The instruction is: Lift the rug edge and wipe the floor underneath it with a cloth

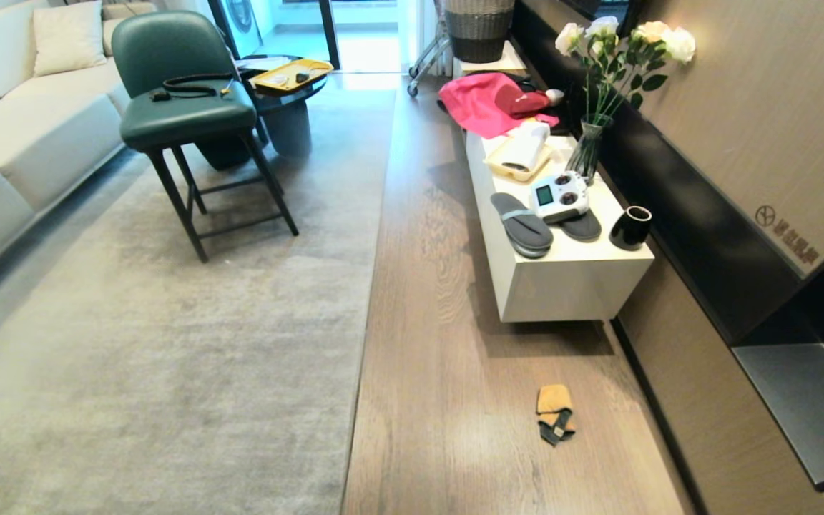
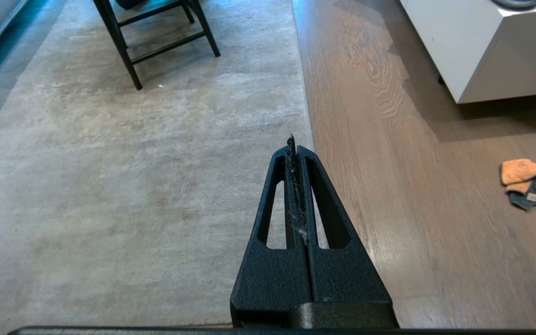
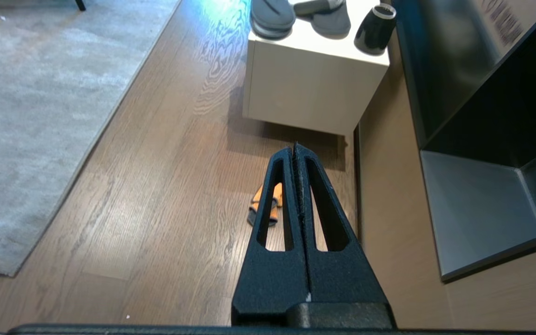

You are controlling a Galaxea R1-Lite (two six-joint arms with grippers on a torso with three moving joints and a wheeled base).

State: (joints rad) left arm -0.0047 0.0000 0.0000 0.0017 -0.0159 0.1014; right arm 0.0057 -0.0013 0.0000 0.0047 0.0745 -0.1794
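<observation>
This is a home living room: a cream sofa (image 1: 18, 121) with a cushion (image 1: 69, 36), a large grey rug (image 1: 169, 343) on wood-plank floor (image 1: 448, 372), a green chair (image 1: 183, 107), and a low white cabinet (image 1: 562, 279) bearing slippers (image 1: 523, 225) and a vase of roses (image 1: 612, 86).

Cloth (image 3: 268, 204) partly hidden behind right tool (image 3: 294, 148)

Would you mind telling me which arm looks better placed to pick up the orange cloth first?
Right, probably. The cloth lies on the floor just ahead of the shut right tool, while the shut left tool hangs over the rug edge, with the cloth well off to its side.
</observation>
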